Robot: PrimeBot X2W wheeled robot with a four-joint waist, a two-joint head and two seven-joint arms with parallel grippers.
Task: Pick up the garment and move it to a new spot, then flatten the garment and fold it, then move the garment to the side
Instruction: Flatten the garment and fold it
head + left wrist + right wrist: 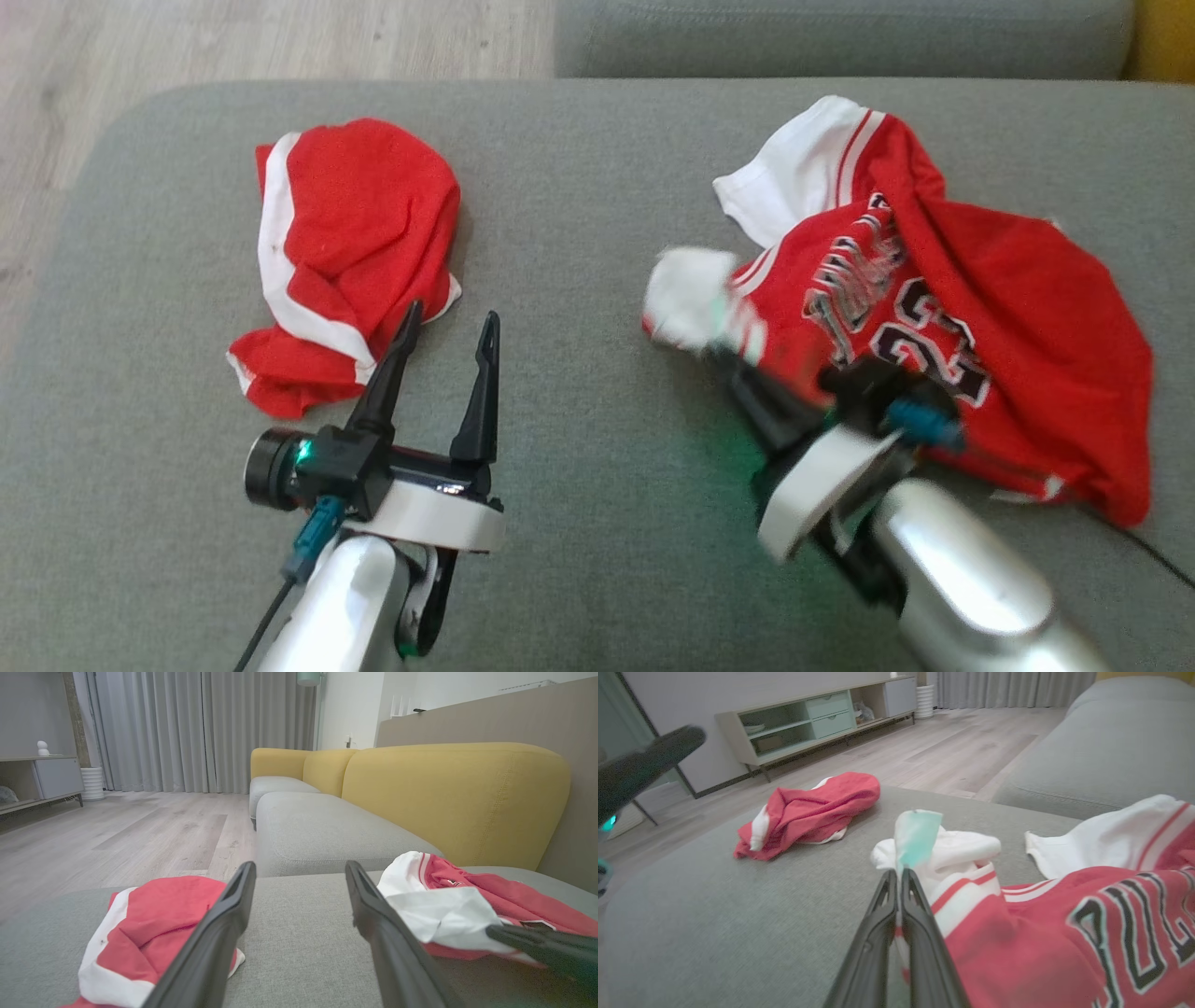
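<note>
The garment, a crumpled red jersey [1008, 280] with white sleeves and dark lettering, lies on the right of the grey sofa cushion [579, 233]. My right gripper [719, 341] is shut on its white sleeve edge, and the arm is blurred in the head view. In the right wrist view, my right gripper [899, 877] has its fingers pressed together with white cloth pinched at the tips of the jersey [1041, 933]. My left gripper [448, 322] stands open above the cushion, holding nothing. In the left wrist view, my left gripper [299, 868] points between the jersey [467, 891] and a second garment.
A second red garment with a white stripe [355, 224] lies bunched at the left, just beyond my left fingers [159, 910] [812, 807]. Behind stand another grey seat [317, 830] with yellow backrests [458, 798], a wooden floor [233, 37] and a low cabinet [817, 718].
</note>
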